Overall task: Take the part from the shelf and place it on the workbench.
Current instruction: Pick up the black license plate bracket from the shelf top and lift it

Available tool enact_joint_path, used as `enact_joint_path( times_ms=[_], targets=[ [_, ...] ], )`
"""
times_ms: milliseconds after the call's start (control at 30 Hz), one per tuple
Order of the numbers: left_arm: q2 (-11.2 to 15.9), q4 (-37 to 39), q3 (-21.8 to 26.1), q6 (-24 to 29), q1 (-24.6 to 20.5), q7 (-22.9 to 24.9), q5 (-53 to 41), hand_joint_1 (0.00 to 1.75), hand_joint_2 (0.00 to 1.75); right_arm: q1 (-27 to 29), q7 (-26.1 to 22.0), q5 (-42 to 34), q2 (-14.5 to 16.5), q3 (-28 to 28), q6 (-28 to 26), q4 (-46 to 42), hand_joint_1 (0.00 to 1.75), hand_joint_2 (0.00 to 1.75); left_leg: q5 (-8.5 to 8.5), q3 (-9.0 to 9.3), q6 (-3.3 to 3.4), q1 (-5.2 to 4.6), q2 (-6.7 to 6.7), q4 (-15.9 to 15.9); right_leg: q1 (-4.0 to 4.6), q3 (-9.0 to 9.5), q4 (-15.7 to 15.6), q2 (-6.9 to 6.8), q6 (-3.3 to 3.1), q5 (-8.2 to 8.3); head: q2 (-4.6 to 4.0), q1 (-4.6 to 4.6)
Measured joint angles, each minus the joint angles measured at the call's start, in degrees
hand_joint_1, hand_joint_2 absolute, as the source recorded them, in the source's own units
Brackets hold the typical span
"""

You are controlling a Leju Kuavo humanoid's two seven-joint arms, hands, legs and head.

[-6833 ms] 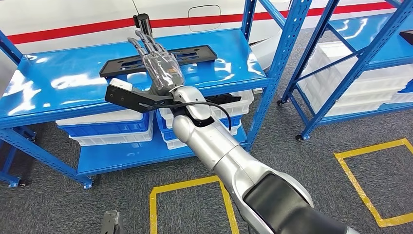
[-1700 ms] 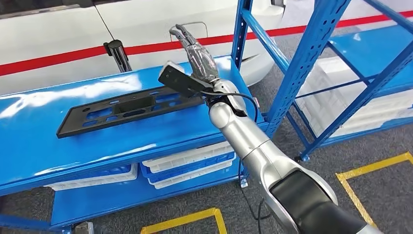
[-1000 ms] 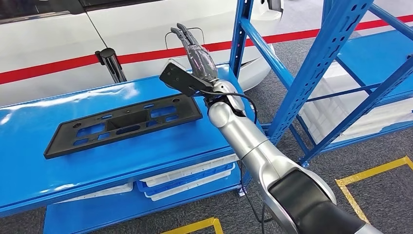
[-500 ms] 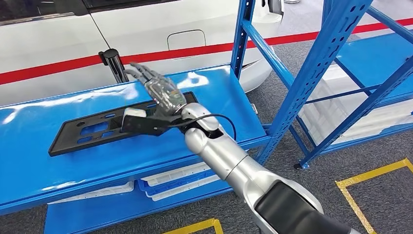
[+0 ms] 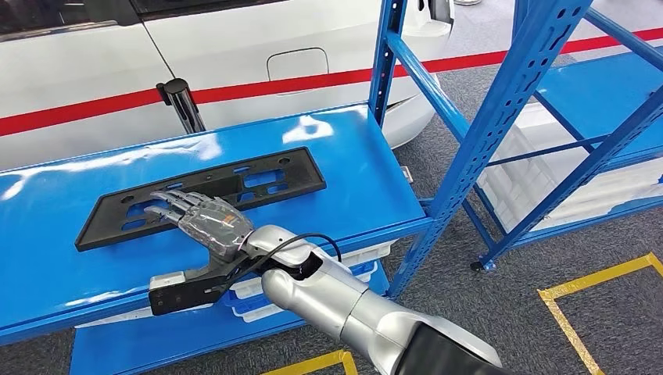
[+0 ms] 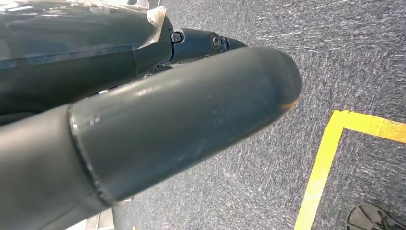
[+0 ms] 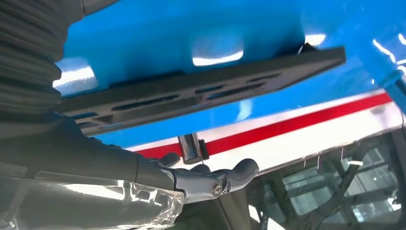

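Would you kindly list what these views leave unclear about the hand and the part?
- Head view: whether the right hand touches the black part; its fingers cover the near edge.
- Right wrist view: palm contact, hidden behind the hand.
- Left wrist view: the left hand is too close to read.

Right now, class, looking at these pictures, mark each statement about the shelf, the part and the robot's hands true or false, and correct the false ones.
1. The flat black slotted plastic part lies on the glossy blue metal shelf. True.
2. The right hand has lifted the part clear of the shelf. False: the part lies flat on it, the fingers stretched over its near edge.
3. A white car with a red stripe stands behind the shelf. True.
4. The left hand holds a white crate. False: it hangs over grey carpet.
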Motion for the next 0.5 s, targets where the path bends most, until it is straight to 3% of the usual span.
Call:
enact_joint_path(
  times_ms=[100, 233, 333, 500],
  targets=[
    [0.04, 0.0, 0.01, 0.4, -0.03, -0.49, -0.12, 0.0, 0.0, -0.03, 1.83, 3.23, 0.75, 1.6, -1.62, 1.61, 0.0, 1.75, 0.0, 0.0, 0.0, 0.0, 0.01, 0.01, 0.0, 0.0, 0.0, 0.0, 0.0, 0.0, 0.0, 0.0],
    [0.06, 0.0, 0.04, 1.61, -0.06, -0.58, -0.47, 0.0, 0.0, -1.45, 12.9, 16.33, 1.76, 5.25, -10.62, 7.04, 0.0, 1.75, 0.01, 0.02, 0.0, 0.0, -0.02, 0.01, -0.02, 0.0, 0.0, -0.01, 0.0, 0.0, -0.01, 0.01],
    [0.03, 0.0, 0.09, 2.16, -0.04, -0.92, -0.53, 0.0, 0.0, -3.3, 16.98, 17.96, 1.9, 5.42, -13.14, 12.37, 0.0, 1.75, 0.01, 0.02, 0.0, -0.01, -0.02, 0.02, -0.02, 0.0, 0.0, -0.01, 0.02, 0.01, 0.0, 0.02],
    [0.03, 0.0, 0.35, 2.26, -0.01, -1.94, -0.71, 0.0, 0.0, -5.3, 19.38, 18.31, 1.06, 3.0, -14.6, 18.58, 0.0, 1.75, 0.02, 0.03, 0.01, -0.02, -0.02, 0.04, -0.05, 0.02, -0.01, -0.01, 0.03, 0.03, 0.0, 0.01]
  ],
)
